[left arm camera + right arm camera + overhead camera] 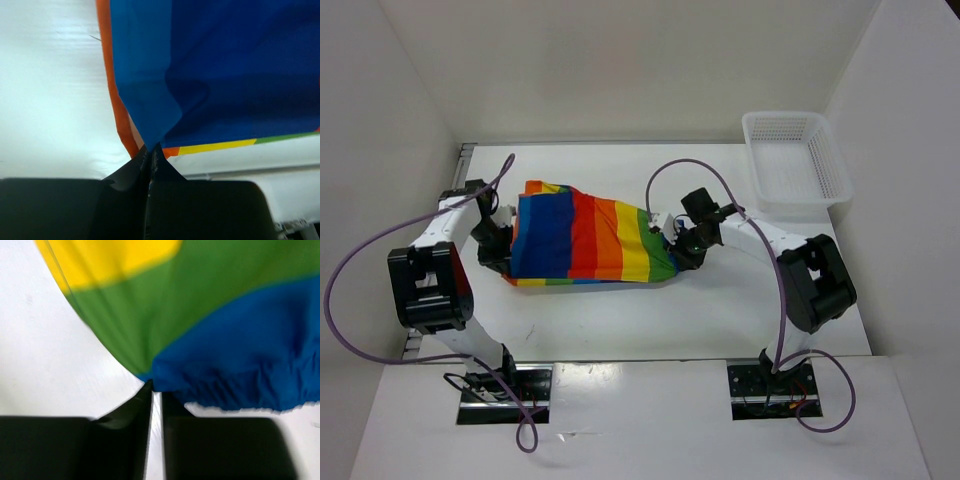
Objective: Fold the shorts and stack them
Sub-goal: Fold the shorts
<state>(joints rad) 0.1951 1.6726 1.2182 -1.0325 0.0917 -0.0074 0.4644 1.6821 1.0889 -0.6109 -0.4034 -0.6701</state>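
Observation:
The rainbow-striped shorts (588,238) lie stretched across the middle of the table, blue at the left, then red, orange, yellow and green at the right. My left gripper (500,250) is shut on their left edge; in the left wrist view the fingertips (150,150) pinch blue cloth (210,70) beside an orange hem. My right gripper (676,250) is shut on their right end; in the right wrist view the jaws (156,387) clamp green and blue cloth (200,325) at their tips, with a thin slit lower down.
A white mesh basket (794,158) stands at the back right corner of the table. White walls close in the table at the back and both sides. Purple cables loop from both arms.

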